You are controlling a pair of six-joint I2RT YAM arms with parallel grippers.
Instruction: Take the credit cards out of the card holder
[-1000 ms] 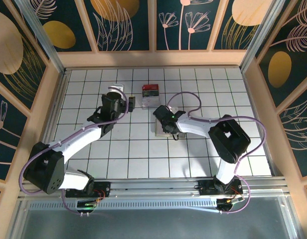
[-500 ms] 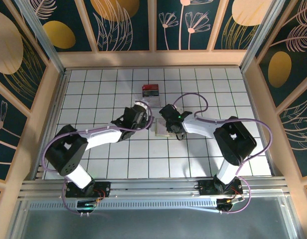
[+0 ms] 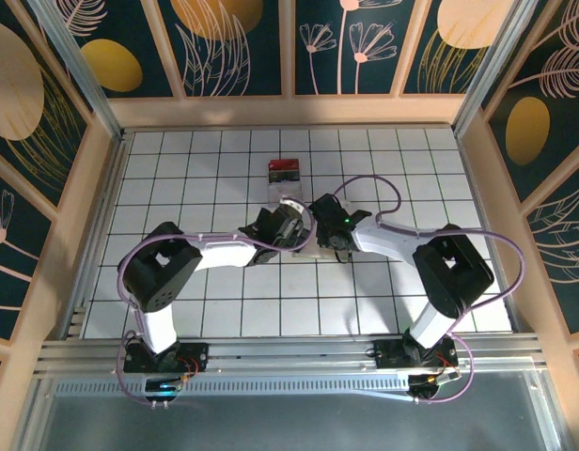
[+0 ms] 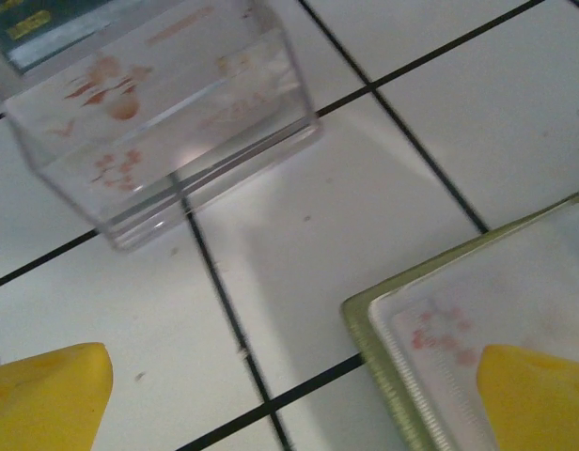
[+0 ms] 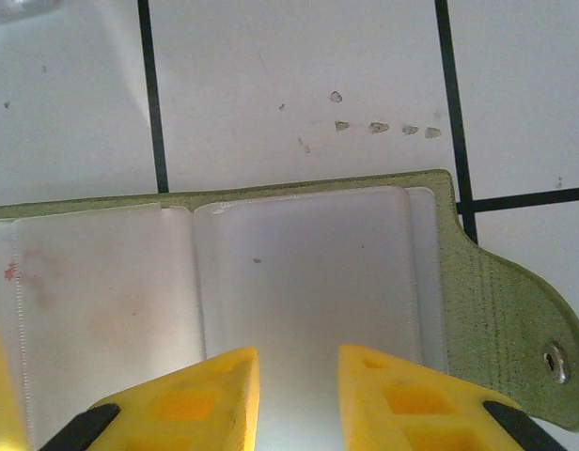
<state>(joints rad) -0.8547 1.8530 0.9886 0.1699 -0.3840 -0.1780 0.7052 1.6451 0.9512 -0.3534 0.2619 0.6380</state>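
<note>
Card holder [image 5: 299, 272]: one, lying open and flat on the white tiles, two clear pockets side by side.
Left gripper [image 4: 289, 402]: jaws wide apart, one tip above the holder's corner, the other above bare tile.
Right gripper [image 5: 299, 385]: tips a narrow gap apart, over one pocket.
Clear box [image 4: 167, 132]: one, near the holder.

My top camera is looking down from above and behind me, taking in the whole table [image 3: 177, 169]. My left wrist camera is peering close and slantwise at the box [image 4: 167, 122] and a corner of the holder [image 4: 477, 319]. My right one is facing straight down, even closer, sharing that holder.
</note>
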